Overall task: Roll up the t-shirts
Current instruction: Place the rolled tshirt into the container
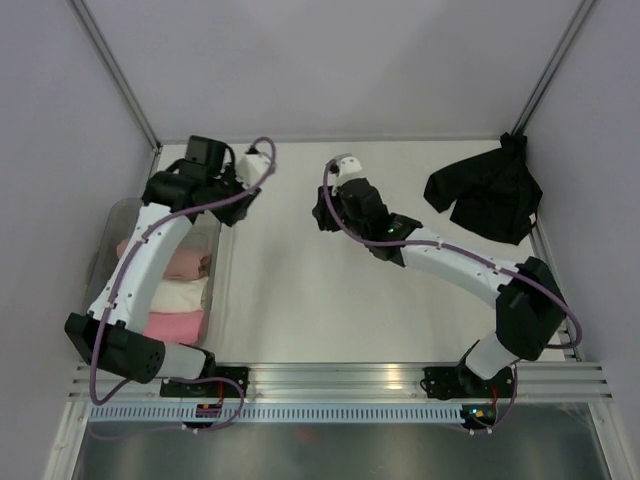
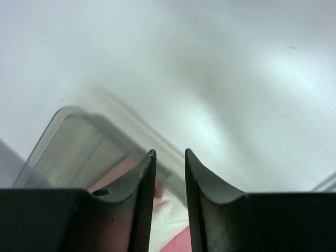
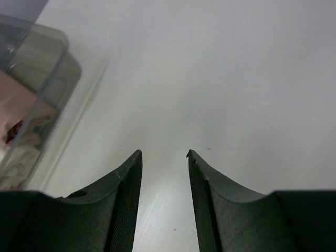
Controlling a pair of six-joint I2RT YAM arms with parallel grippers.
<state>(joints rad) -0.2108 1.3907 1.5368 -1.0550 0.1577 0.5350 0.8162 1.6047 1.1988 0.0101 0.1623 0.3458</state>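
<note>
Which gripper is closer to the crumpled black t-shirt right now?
Right. The right gripper is open over the middle of the table, left of the black t-shirt. The left gripper is further left, above the bin at the table's left side.

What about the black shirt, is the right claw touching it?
Apart. The top view shows a plain stretch of white tabletop between the right gripper and the black t-shirt lying at the far right.
</note>
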